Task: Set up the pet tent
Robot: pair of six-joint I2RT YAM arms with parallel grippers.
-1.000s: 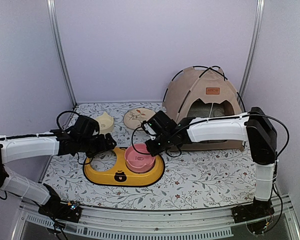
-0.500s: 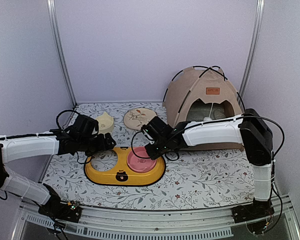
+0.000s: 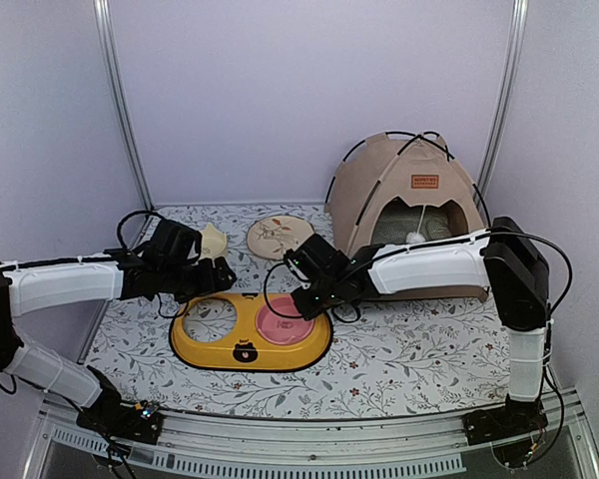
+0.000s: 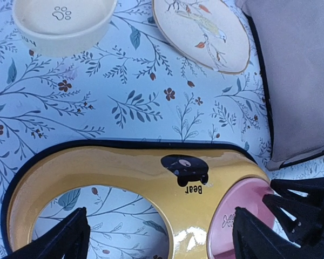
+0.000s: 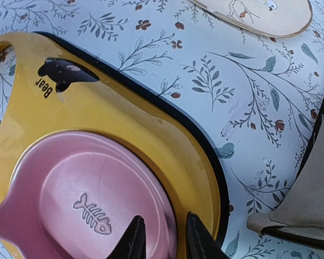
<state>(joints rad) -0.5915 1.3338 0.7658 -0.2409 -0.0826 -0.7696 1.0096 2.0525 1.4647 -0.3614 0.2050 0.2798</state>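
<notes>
The pet tent [image 3: 404, 200] stands upright at the back right, beige with black poles, an orange label and a white pompom [image 3: 415, 237] in its doorway. Its edge also shows in the left wrist view [image 4: 308, 70] and the right wrist view [image 5: 318, 189]. My right gripper [image 3: 301, 299] [image 5: 163, 220] is left of the tent, its jaws slightly apart astride the rim of a pink bowl [image 5: 92, 194]. My left gripper [image 3: 220, 274] [image 4: 159, 221] hovers wide open over a yellow feeder [image 4: 124, 167], holding nothing.
The pink bowl [image 3: 283, 321] sits in the right hole of the yellow feeder [image 3: 245, 349]; the left hole shows the floral cloth. A cream paw-print bowl [image 3: 214, 242] [image 4: 62, 24] and a bird-painted plate [image 3: 278, 235] [image 4: 202, 32] lie behind it.
The right gripper lowered the pink bowl into the feeder's right hole and its jaws have parted a little. The left gripper shifted slightly right and away.
</notes>
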